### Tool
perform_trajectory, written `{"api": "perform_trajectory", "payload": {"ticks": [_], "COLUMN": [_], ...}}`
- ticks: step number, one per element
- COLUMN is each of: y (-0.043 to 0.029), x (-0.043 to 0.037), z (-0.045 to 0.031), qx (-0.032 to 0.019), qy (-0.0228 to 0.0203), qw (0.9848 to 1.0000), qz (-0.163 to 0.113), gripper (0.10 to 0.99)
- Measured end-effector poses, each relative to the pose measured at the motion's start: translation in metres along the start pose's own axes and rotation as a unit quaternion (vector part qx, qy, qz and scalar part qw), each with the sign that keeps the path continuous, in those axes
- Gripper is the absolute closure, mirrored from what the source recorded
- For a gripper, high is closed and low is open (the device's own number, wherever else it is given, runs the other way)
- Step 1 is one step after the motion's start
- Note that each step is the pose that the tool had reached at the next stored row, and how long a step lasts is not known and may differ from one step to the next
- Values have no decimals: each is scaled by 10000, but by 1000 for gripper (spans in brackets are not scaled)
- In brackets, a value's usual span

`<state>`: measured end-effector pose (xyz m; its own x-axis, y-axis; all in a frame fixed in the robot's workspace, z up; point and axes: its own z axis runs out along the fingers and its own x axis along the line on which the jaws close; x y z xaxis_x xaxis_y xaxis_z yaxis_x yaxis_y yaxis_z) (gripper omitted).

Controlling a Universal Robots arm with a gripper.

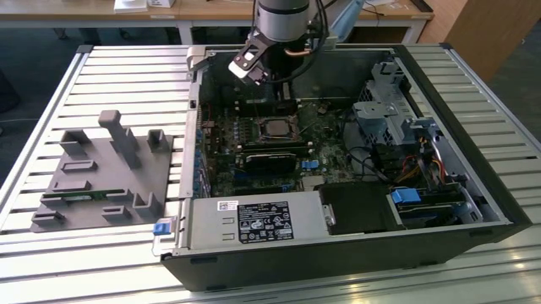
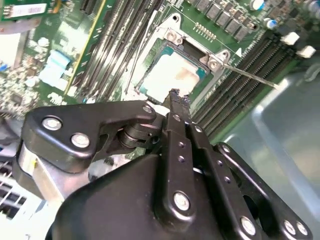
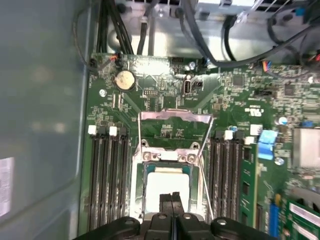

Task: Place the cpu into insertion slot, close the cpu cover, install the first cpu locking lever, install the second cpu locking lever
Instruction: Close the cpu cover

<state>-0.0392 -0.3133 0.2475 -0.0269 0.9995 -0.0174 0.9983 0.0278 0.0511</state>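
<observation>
1. Gripper (image 1: 253,71): upper centre of the exterior view, inside the open computer case (image 1: 473,190). Fingers clenched together, nothing held.
2. Cpu (image 3: 167,182): lying flat in the insertion slot (image 3: 168,165), mid-frame in the exterior view, with the fingertips just over its near edge.
3. Cpu cover (image 3: 175,116): swung up, open.
4. Locking lever (image 2: 250,76): thin rod, unlatched, slanting out beside the slot.

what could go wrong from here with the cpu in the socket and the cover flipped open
1. The shut tool is lined up over the cpu. If it comes down too hard, it might scrape or shift the chip.
2. The cpu cover stands open, so the chip is unclamped and a nudge could unseat it.
3. The thin locking lever juts out beside the socket, where the tool might snag it.
</observation>
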Motion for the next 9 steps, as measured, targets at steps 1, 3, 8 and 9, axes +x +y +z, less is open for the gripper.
{"api": "perform_trajectory", "payload": {"ticks": [1, 3, 8, 9], "y": [2, 7, 9, 8], "x": [-1, -3, -34, -56], "z": [-45, -134, -191, -191], "qx": [0, 0, -4, -5], "qy": [0, 1, 157, 161], "qw": [10000, 10000, 9999, 9999], "qz": [0, 0, 9, 11], "gripper": [980, 980, 980, 980]}}
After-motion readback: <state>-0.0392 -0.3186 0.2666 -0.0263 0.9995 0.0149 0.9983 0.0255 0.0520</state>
